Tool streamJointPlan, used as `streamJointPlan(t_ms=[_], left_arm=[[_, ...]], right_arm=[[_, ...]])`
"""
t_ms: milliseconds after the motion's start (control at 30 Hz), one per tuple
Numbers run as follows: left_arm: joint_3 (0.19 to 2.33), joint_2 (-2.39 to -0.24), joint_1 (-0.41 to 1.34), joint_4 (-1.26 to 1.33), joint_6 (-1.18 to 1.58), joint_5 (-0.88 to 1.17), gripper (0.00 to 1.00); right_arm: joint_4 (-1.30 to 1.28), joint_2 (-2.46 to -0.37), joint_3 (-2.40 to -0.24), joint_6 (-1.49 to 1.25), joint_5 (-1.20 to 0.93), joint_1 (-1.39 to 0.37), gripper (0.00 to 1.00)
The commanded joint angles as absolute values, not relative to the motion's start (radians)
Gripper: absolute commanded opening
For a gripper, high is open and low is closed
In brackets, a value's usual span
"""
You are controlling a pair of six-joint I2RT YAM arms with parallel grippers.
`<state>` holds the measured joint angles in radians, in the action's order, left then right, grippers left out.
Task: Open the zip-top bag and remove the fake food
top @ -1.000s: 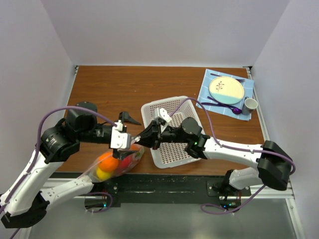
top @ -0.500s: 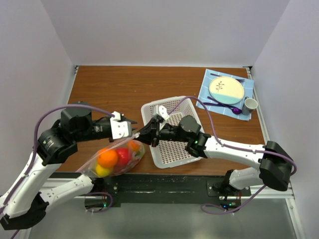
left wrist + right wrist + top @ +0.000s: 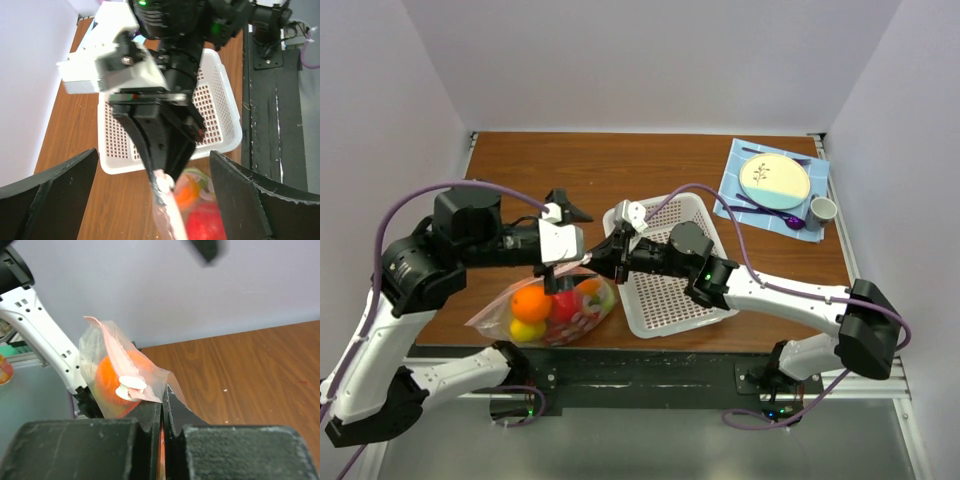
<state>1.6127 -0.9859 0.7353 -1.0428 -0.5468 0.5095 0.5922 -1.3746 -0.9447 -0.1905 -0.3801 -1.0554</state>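
The clear zip-top bag (image 3: 542, 310) lies at the near table edge with its pink zip strip (image 3: 171, 216) raised. Inside it the fake food shows: an orange (image 3: 532, 303), a red apple (image 3: 564, 306), and a yellow piece (image 3: 525, 330). My right gripper (image 3: 604, 262) is shut on the bag's top corner (image 3: 162, 402), right beside the white slider (image 3: 131, 386). My left gripper (image 3: 572, 246) hangs wide open just above the bag. Its fingers (image 3: 50, 197) stand either side of the slider (image 3: 164, 183) without touching it.
A white perforated basket (image 3: 672, 285) sits under my right arm, right of the bag. At the far right corner a blue cloth (image 3: 738, 170) carries a cream-and-blue plate (image 3: 775, 180), a cup (image 3: 822, 210) and a purple spoon (image 3: 792, 222).
My left gripper stayed wide open and rose toward the far side. The right gripper kept its hold and shifted slightly left; the bag's top lifted.
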Motion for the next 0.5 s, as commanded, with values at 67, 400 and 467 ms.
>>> streamJointPlan(t_ms=[67, 400, 467], left_arm=[[1.562, -0.947, 0.736, -1.169, -0.618, 0.460, 0.95], [1.442, -0.950, 0.736, -0.994, -0.623, 0.307, 0.76], [1.445, -0.953, 0.736, -0.971, -0.623, 0.287, 0.75]], right_arm=[[0.617, -1.373, -1.031, -0.167, -0.334, -1.039, 0.00], [0.629, -1.374, -1.023, -0.202, -0.362, -1.038, 0.00], [0.629, -1.370, -1.017, -0.202, -0.367, -1.039, 0.00]])
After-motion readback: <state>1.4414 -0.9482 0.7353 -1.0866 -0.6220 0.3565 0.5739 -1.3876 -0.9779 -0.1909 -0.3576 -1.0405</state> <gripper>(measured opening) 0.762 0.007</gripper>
